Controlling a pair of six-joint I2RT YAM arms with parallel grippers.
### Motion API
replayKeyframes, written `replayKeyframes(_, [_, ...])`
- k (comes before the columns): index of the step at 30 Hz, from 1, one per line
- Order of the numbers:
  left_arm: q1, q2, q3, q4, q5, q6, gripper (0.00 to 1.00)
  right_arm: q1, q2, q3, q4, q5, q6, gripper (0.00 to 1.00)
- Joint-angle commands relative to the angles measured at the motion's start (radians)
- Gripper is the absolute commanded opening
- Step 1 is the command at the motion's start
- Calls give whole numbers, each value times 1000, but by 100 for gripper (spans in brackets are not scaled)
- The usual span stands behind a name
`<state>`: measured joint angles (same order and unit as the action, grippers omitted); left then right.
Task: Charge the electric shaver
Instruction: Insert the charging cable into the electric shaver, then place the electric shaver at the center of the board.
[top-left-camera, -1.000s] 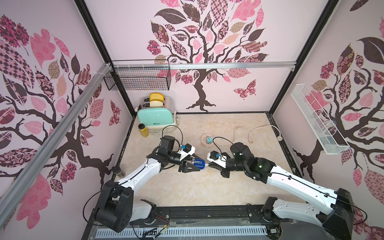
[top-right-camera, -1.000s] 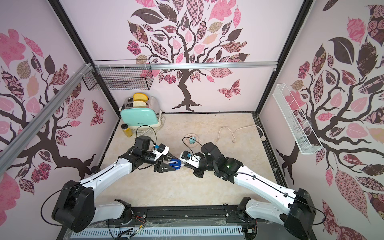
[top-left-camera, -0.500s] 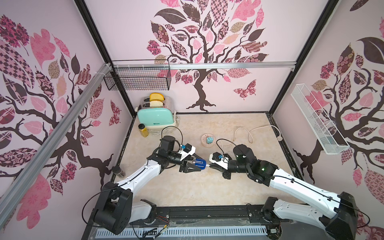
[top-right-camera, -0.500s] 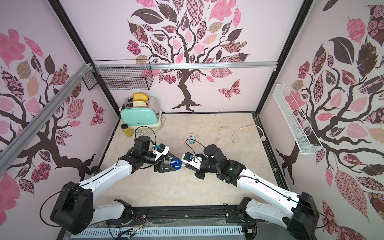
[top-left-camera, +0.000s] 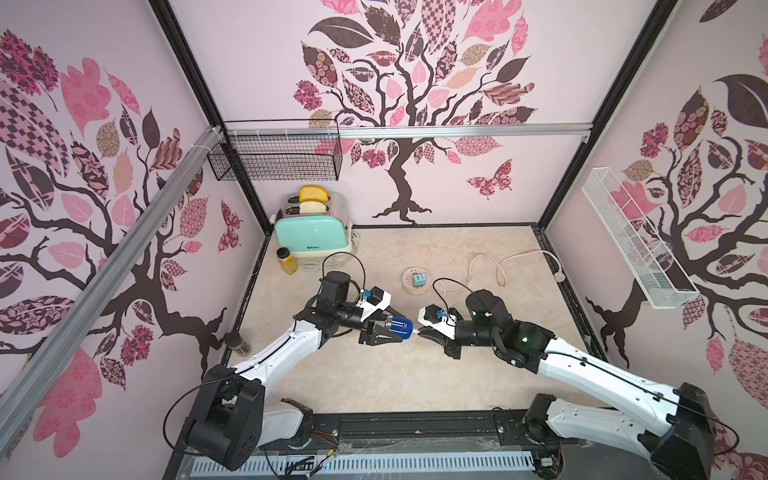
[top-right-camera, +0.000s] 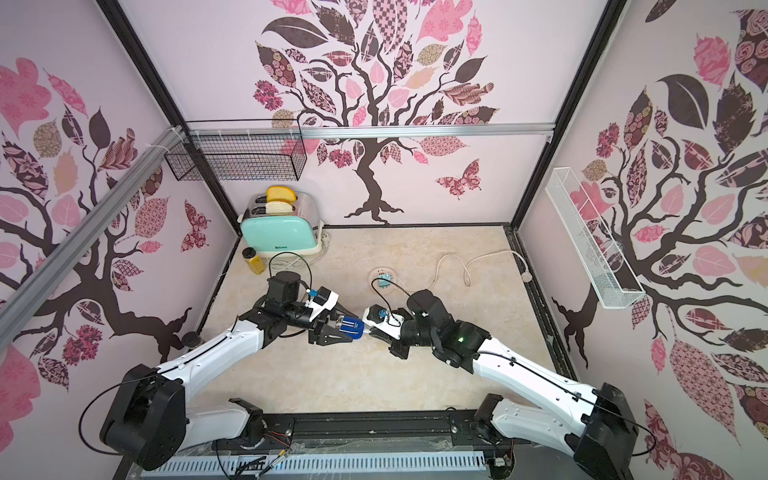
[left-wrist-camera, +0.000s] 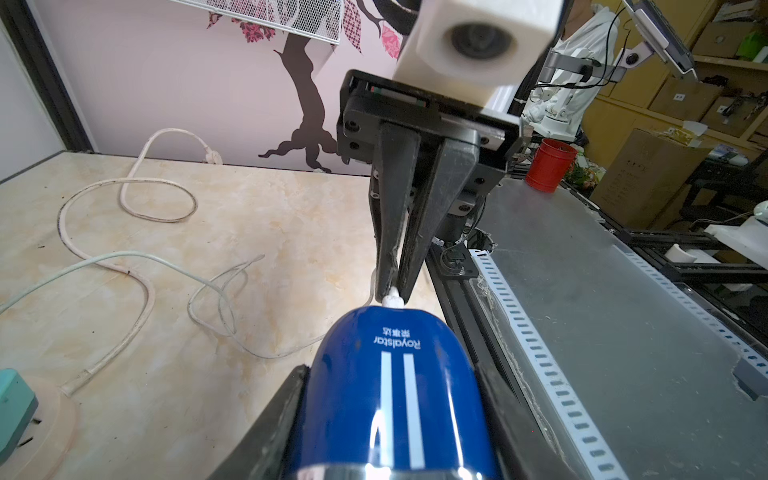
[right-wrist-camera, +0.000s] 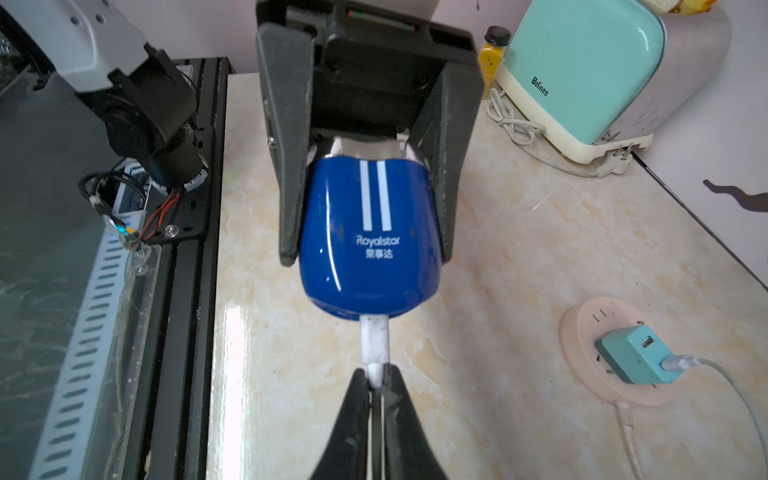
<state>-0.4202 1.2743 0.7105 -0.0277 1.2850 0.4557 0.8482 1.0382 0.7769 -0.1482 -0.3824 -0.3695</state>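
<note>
Over the table (top-left-camera: 374, 374), the left tool (right-wrist-camera: 368, 253) clamps the electric shaver (left-wrist-camera: 395, 395), the right tool (right-wrist-camera: 376, 376), tips nearly closed, flanking its white plug (right-wrist-camera: 374, 336) (grip unclear).

shaver (right-wrist-camera: 370, 232): glossy blu plstc | plug (right-wrist-camera: 374, 340): matt wht plstc | table (right-wrist-camera: 519, 257): shiny marble-look

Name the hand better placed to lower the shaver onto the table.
Left, likely: the left hand clamps the electric shaver by both sides of its blue body, while the right hand only pinches the white plug at its base.
</note>
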Motion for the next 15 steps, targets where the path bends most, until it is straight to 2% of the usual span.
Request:
replayKeyframes(1, [-30, -29, -24, 10, -30, 7, 0, 22, -61, 20, 104, 8, -19, 33])
replayKeyframes(4, [-38, -45, -52, 16, -102, -14, 0, -7, -116, 9, 66, 36, 2, 55])
replayKeyframes(5, [-45, -53, -67, 31, -144, -32, 0, -27, -135, 4, 54, 38, 19, 66])
replayKeyframes(9, [-79, -73, -173, 244, -374, -194, 0, -117, -216, -25, 48, 59, 116, 87])
replayKeyframes(12, [-121, -62, -251, 380, -560, -288, 0, -142, -249, -32, 44, 164, 218, 99])
replayKeyframes(15, [-148, -35, -315, 483, -722, -340, 0, -143, -253, -17, 6, 267, 291, 99])
